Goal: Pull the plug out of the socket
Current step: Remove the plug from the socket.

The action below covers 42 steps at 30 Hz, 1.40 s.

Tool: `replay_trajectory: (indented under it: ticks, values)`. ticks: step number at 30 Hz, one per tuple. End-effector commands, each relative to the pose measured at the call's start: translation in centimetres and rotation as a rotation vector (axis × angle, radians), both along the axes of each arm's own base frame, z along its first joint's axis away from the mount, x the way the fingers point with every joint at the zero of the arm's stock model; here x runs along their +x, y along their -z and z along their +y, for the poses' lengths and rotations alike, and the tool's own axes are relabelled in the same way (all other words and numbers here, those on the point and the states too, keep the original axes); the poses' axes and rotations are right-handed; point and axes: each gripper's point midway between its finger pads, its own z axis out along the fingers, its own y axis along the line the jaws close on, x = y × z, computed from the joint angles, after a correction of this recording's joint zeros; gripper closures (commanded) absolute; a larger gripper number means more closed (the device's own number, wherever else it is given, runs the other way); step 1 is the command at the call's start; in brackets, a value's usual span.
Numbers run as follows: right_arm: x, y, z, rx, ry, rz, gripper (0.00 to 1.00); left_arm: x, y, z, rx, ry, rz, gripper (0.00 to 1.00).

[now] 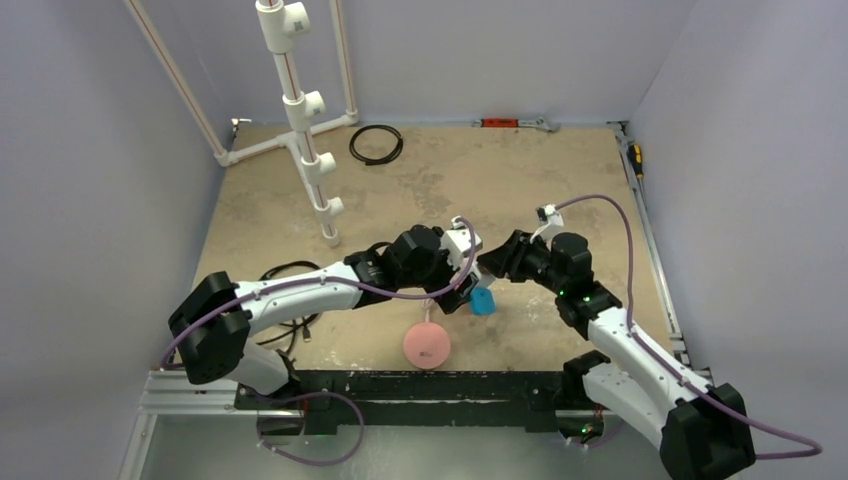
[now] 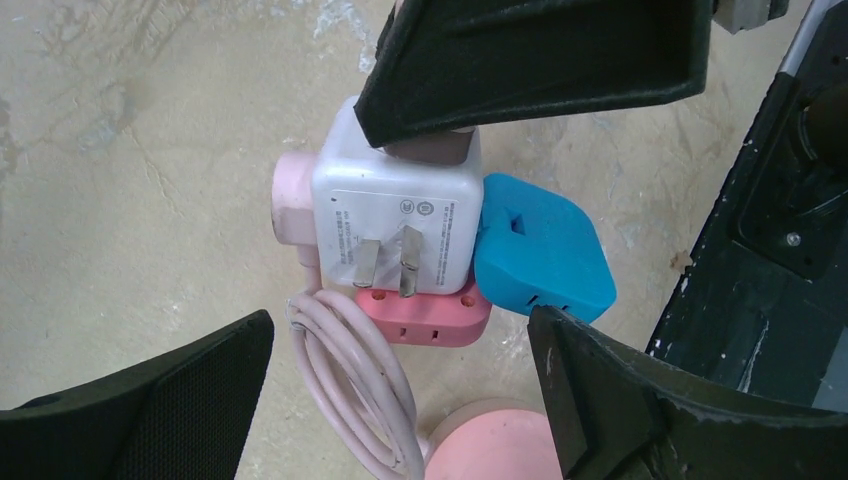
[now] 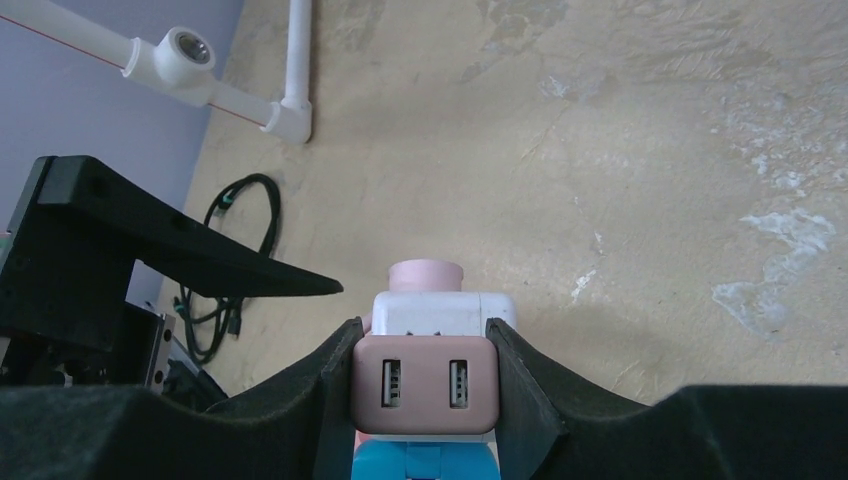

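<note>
Pink disc [image 1: 425, 345]: flat, round, on the desk [image 1: 520, 170] by the middle of its near edge. Its pink cable [image 2: 350, 390] loops up to the plug [image 2: 290, 195], a pale pink round stub seated in one side of the socket [image 2: 395, 200]. Socket: white cube with two metal prongs [image 2: 385, 262] on one face, pink blocks [image 2: 420, 315] on others, one bearing two USB ports [image 3: 425, 385], and a blue block [image 2: 540, 255] alongside. It is held just beyond the disc, with the right gripper [image 3: 425, 330] clamped on its sides. The left gripper [image 2: 400, 335] is spread wide, touching nothing. From above, the grippers hide most of the cube, and the print on its face is unreadable. Far edge: black cable coil [image 1: 376, 144].
</note>
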Motion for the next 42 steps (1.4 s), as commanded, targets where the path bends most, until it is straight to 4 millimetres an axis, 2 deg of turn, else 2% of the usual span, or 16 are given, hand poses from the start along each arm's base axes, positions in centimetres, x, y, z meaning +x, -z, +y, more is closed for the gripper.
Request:
replay_trajectory:
  ticks: [1, 9, 15, 19, 28, 34, 38, 42]
  values:
    - [0.8, -4.0, 1.7, 0.12, -0.036, -0.11, 1.0, 1.1, -2.3, -1.1, -0.111, -0.029, -0.054, 0.01]
    - [0.8, -3.4, 2.1, 0.117, -0.061, -0.086, 1.0, 1.4, -3.9, -1.8, -0.187, 0.002, -0.13, 0.05]
    - [0.6, -3.4, 2.9, 0.139, -0.1, -0.076, 1.0, 0.8, -3.5, -2.5, -0.188, 0.053, -0.113, 0.23]
    - [0.5, -3.3, 3.2, 0.15, -0.122, -0.071, 1.0, 0.9, -3.7, -2.6, -0.195, 0.057, -0.127, 0.29]
    - [0.2, -3.9, 3.7, 0.173, -0.154, -0.076, 1.0, 1.3, -1.6, -2.7, -0.13, 0.055, -0.106, 0.3]
    - [-0.1, -3.9, 4.0, 0.185, -0.179, -0.077, 1.0, 2.1, -1.8, -2.2, -0.112, 0.031, -0.152, 0.29]
    - [-0.3, -3.8, 4.2, 0.194, -0.195, -0.072, 1.0, 2.5, -2.5, -3.0, -0.143, 0.038, -0.177, 0.24]
    - [-0.4, -3.8, 4.3, 0.198, -0.201, -0.07, 1.0, 2.6, -2.6, -3.8, -0.151, 0.059, -0.171, 0.25]
